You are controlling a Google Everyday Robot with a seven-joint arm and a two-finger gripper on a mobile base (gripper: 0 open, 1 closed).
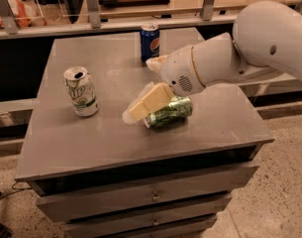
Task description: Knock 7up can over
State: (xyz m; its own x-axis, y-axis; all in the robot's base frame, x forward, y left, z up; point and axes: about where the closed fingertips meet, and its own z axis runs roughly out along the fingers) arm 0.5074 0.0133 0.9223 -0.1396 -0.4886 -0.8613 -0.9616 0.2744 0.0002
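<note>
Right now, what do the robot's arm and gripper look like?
The arm is a chain of bulky, glossy white rounded shells, with a thin tan ring at one joint, small perforations on the wrist housing and a dark dot on the biggest segment. No cables show. The gripper, beside the lying green can, is pale cream-yellow and wedge-shaped.

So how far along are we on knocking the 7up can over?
Nothing done yet: the 7up can stands upright at the left of the cabinet top. In hand: the gripper hangs mid-top by the green can lying on its side, apart from the 7up can. Left: reach it and tip it over.
</note>
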